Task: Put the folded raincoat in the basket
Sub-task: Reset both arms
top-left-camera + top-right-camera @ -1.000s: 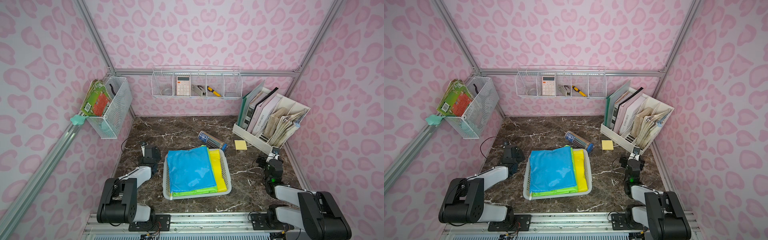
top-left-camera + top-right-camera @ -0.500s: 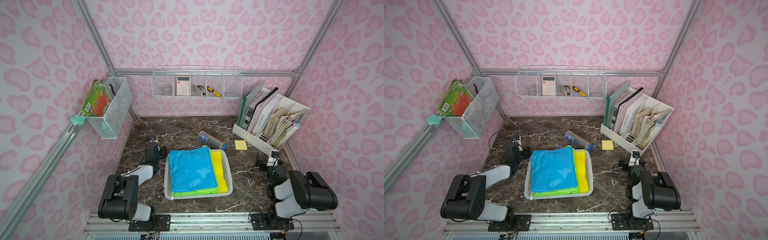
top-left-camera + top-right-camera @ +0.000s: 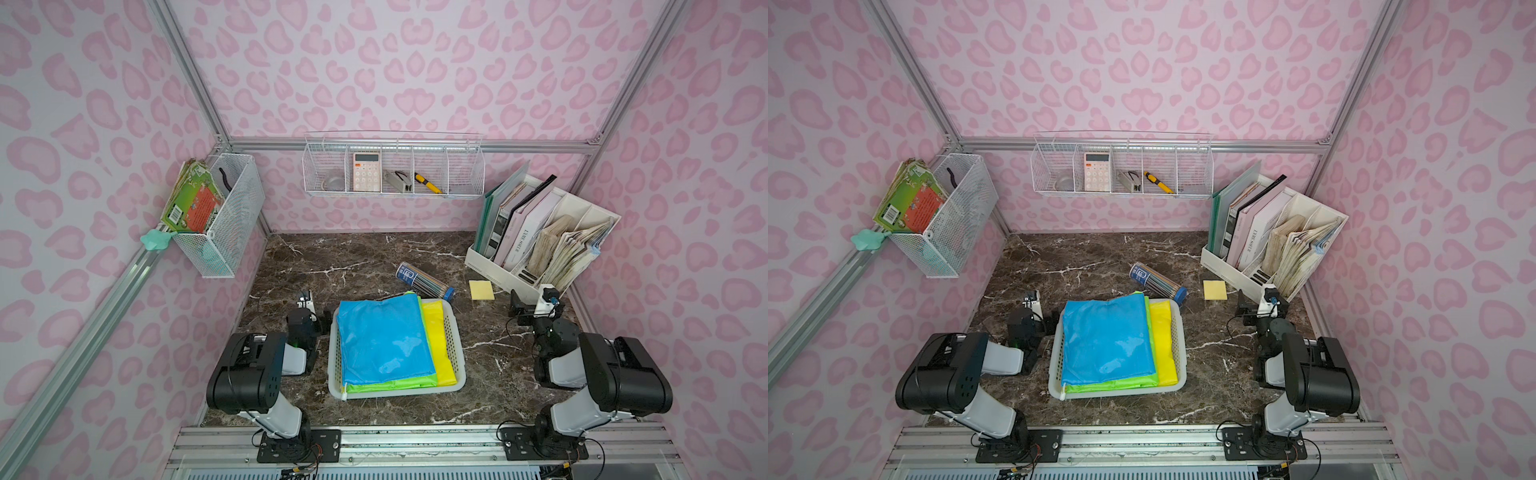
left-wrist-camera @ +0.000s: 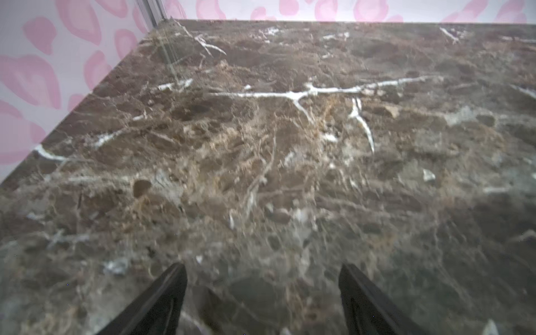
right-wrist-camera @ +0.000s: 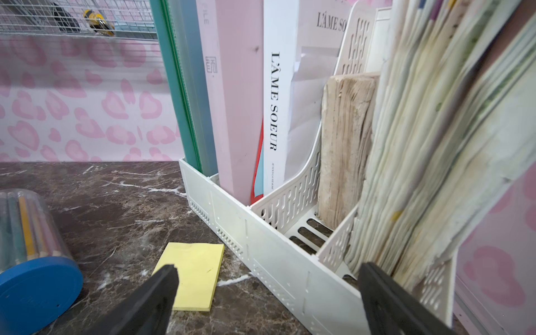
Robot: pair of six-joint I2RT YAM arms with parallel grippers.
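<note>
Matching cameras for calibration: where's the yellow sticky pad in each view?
Top view: sticky pad on the table, between pencil tube and file rack.
Top view: sticky pad, same spot.
Left wrist: not in it.
Right wrist: sticky pad just ahead of the right arm's open fingers, beside the file rack.
Shared landmark: the pencil tube, in all but the left wrist.

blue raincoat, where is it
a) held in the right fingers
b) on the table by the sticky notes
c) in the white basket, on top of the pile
c, the blue raincoat lies flat in the basket as the top layer, nothing gripping it
</note>
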